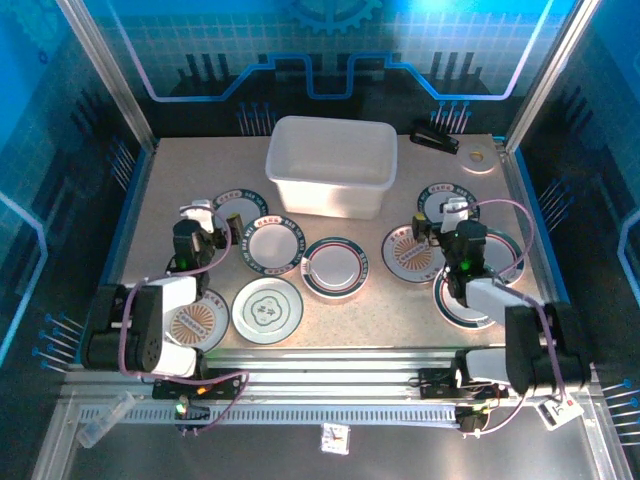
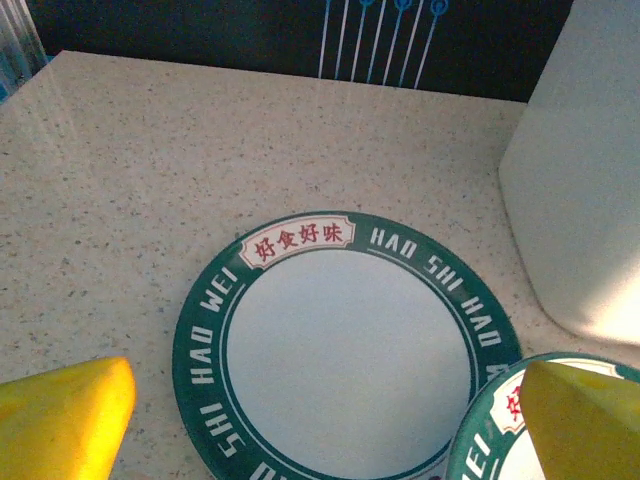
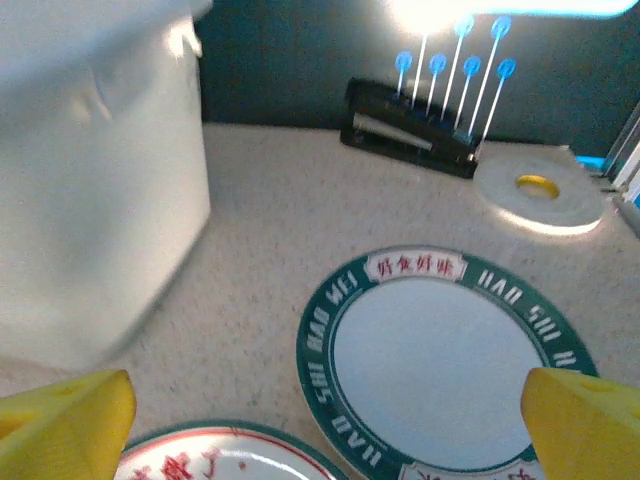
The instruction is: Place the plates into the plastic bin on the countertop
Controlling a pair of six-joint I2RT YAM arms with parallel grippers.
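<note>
Several round plates lie on the beige countertop [image 1: 180, 170] in front of the white plastic bin [image 1: 330, 165]. Green-rimmed ones sit at the left [image 1: 273, 247] and centre [image 1: 335, 267], with a pale green flower plate [image 1: 267, 308] nearer. My left gripper [image 1: 205, 222] hovers open over a green-rimmed plate [image 2: 340, 350], and a second plate [image 2: 490, 430] overlaps that one's right edge. My right gripper [image 1: 447, 215] hangs open above another green-rimmed plate [image 3: 450, 360], with a red-patterned plate [image 3: 220, 460] near its left finger. Both grippers [image 2: 325, 425] [image 3: 320, 430] hold nothing.
The bin wall stands to the right in the left wrist view [image 2: 585, 180] and to the left in the right wrist view [image 3: 90, 180]. A black stapler [image 3: 405, 125] and a tape roll [image 3: 540, 190] lie at the back right. Metal frame and blue walls edge the counter.
</note>
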